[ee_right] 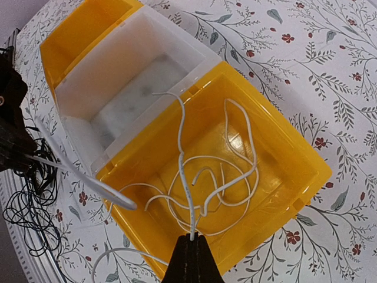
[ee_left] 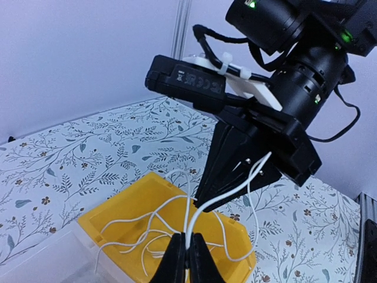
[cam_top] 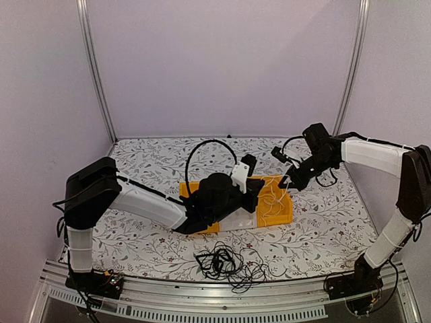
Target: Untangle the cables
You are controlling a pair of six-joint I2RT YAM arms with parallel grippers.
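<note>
Black cables (cam_top: 222, 262) lie in a loose tangle at the near edge of the table (cam_top: 148, 161), between the two arm bases and just short of the bins, with no clear long axis. Beyond them a yellow bin (ee_right: 294, 177) stands side by side with a clear bin (ee_right: 118, 71), which has a second yellow bin (ee_right: 76, 35) on its other side. Bare flowered cloth runs behind this row to the back wall and to the right of it.

Most of the white cable (ee_right: 94, 184) lies in slack loops on the first yellow bin's floor, and one curl lies outside its rim on the table. The left claw (ee_left: 188, 262) is pinched shut on this cable above the bin. The right claw (ee_right: 191, 259) is closed on it too. Between the two claws, one stretch of the cable rises from the left claw toward the right claw, running roughly left to right above the bin.
</note>
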